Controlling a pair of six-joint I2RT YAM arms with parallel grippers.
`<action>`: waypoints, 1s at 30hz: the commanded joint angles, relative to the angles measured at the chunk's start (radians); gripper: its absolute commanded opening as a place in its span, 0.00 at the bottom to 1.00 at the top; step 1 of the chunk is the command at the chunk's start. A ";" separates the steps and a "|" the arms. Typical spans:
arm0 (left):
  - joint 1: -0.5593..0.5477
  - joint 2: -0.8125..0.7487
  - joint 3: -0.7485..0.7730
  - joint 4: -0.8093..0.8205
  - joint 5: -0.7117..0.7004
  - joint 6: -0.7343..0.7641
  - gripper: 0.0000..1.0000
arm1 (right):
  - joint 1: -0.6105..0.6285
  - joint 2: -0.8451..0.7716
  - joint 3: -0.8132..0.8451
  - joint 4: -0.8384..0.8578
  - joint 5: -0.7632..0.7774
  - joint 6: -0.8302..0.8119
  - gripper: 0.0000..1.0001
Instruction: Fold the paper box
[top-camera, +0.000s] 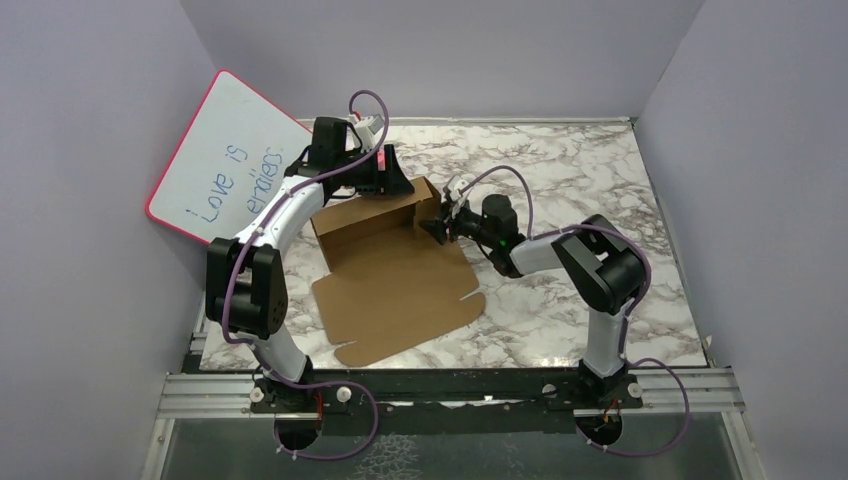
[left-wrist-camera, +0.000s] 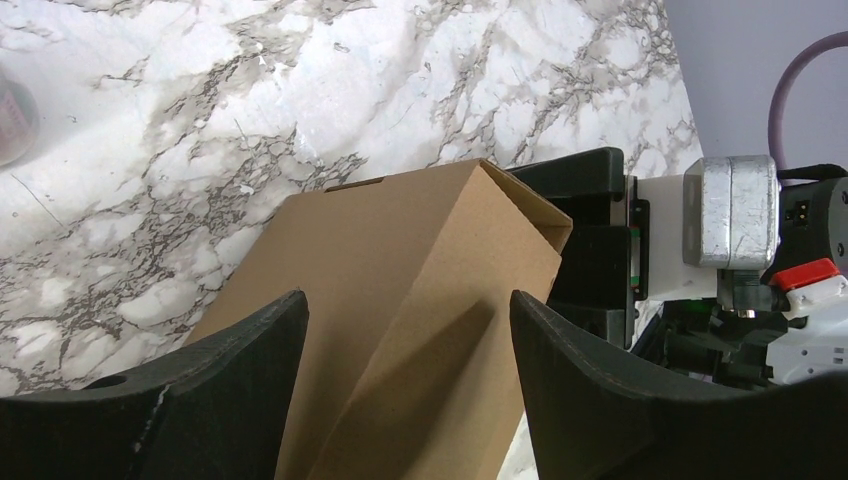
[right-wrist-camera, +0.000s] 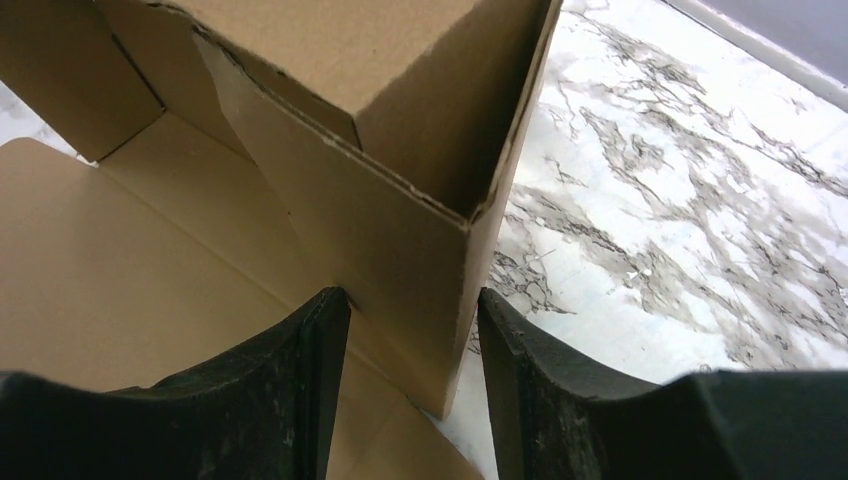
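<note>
Right gripper (right-wrist-camera: 412, 300): my jaws stand apart, straddling the upright end wall of the paper box (top-camera: 395, 285). One finger (right-wrist-camera: 280, 400) touches the cardboard; a sliver of marble shows beside the other, so there is no clamp.

Left gripper (left-wrist-camera: 405, 315): my jaws are spread wide above the raised rear wall and hold nothing.

The box sits mid-table (top-camera: 580, 180), with its rear and right end walls raised and its large front panel flat toward my bases. A pink-framed whiteboard (top-camera: 225, 150) leans at the far left, apart from the box.
</note>
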 joint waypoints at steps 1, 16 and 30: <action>-0.005 0.017 -0.001 -0.006 0.020 -0.010 0.75 | -0.002 0.043 0.013 0.069 -0.021 -0.025 0.52; -0.005 0.022 -0.016 0.049 0.191 -0.077 0.76 | 0.020 0.063 0.109 0.084 0.147 0.067 0.38; 0.002 0.045 -0.026 0.054 0.158 -0.095 0.77 | 0.022 -0.084 0.037 0.044 0.148 0.144 0.41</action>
